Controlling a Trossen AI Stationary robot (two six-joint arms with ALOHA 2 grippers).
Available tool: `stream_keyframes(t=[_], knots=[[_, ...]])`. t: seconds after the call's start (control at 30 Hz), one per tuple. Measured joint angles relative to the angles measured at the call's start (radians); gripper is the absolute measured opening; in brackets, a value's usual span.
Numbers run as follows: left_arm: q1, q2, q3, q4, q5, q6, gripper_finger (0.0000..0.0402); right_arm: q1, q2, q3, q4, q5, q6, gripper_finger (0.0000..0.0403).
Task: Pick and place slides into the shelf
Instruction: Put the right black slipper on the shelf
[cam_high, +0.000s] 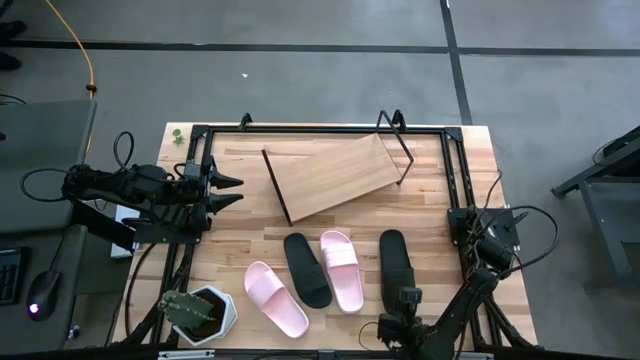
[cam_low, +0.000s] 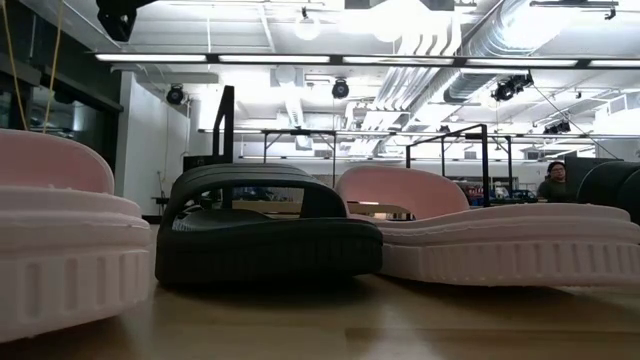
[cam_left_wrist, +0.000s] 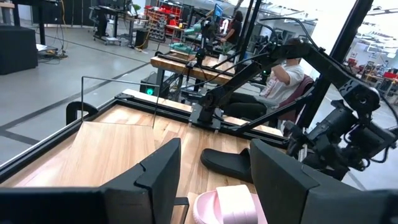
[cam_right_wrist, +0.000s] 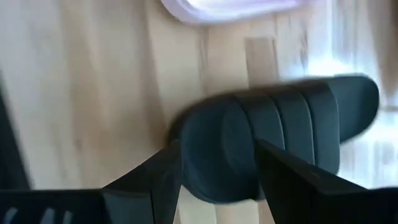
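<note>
Slides: four lying flat on the tabletop (cam_high: 470, 180) below the shelf (cam_high: 335, 175), none racked yet. Likely light, soft foam with some give, not fragile; best pinched across the wide strap. Right claw (cam_right_wrist: 217, 171) spread apart, hovering over the rightmost black slide (cam_right_wrist: 280, 134), gripping nothing. Left claw (cam_left_wrist: 214, 168) likewise parted and empty, left of the shelf.

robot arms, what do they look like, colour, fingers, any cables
Both arms are dark, near black, built from jointed segments. The left gripper ends in two pointed dark fingers that look flat and angular in its wrist view. The right gripper has the same blocky dark fingers. Loose black cables loop around each arm's base. No markings are legible.
</note>
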Motion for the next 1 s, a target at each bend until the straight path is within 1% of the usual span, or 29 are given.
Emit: stream_keyframes(t=[0.17,0.43,0.57,0.7,0.9,1.0], knots=[[0.000,0.000,0.000,0.000,0.000,0.000,0.0177,0.002,0.043,0.000,-0.062,-0.009,0.026,0.0188],[0.000,0.000,0.000,0.000,0.000,0.000,0.0177,0.002,0.079,0.000,-0.094,0.062,0.028,0.0188],[0.000,0.000,0.000,0.000,0.000,0.000,0.0177,0.002,0.100,0.000,-0.094,0.091,0.021,0.0188],[0.000,0.000,0.000,0.000,0.000,0.000,0.0177,-0.004,0.115,0.000,-0.094,0.094,0.026,0.0188],[0.000,0.000,0.000,0.000,0.000,0.000,0.0177,-0.005,0.116,0.000,-0.093,0.138,0.050,0.0188],[0.000,0.000,0.000,0.000,0.000,0.000,0.0177,-0.004,0.116,0.000,-0.093,0.137,0.045,0.0188]])
